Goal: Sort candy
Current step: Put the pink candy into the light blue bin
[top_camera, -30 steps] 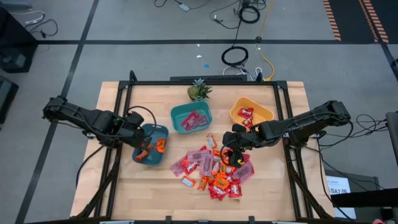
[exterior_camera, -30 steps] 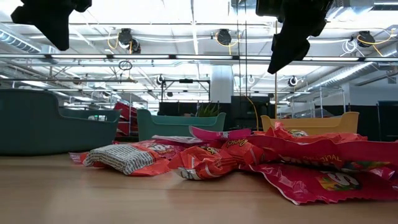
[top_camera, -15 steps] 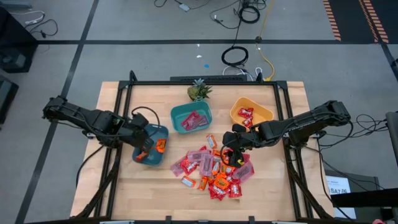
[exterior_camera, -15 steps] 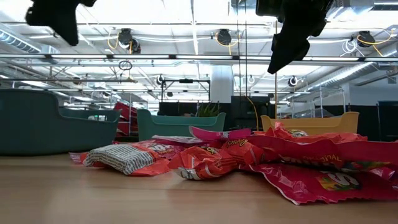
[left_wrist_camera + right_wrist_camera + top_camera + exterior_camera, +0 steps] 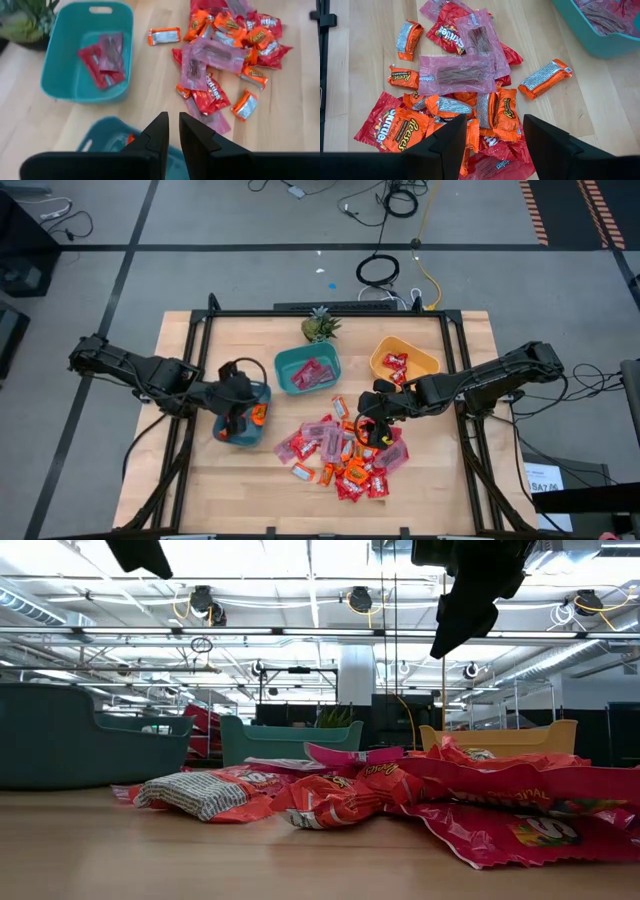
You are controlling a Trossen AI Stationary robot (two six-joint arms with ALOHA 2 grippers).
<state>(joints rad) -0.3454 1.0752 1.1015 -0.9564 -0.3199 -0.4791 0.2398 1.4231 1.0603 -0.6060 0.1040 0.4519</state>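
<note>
Left gripper point(image 5: 238, 402) hangs over the dark blue bowl point(image 5: 258, 392) at the left of the table point(image 5: 250, 490); in the left wrist view its fingers point(image 5: 159, 131) are nearly pressed together with only a thin slit between them, nothing pinched. Two orange wrapped candies lie in that bowl. Right gripper point(image 5: 372, 420) is held above the right part of the candy pile point(image 5: 345, 450), fingers point(image 5: 451, 136) partly open, empty. The pile sits on the wood at centre-near: red Skittles packs point(image 5: 451, 30), orange Reese's packs point(image 5: 409, 134), translucent pink-purple wrappers point(image 5: 455, 74), several overlapping. A single orange candy point(image 5: 544, 77) lies apart from the pile, toward the teal bowl point(image 5: 284, 365). The teal bowl, at centre-far, holds pink and red wrappers point(image 5: 102, 60). The yellow bowl point(image 5: 425, 358), far right, holds red packs point(image 5: 396, 364). A small green pineapple-like plant point(image 5: 319, 326) stands at the far edge, just beyond the teal bowl. In the low view the pile lies flat on the table, and both grippers are well above it.
</note>
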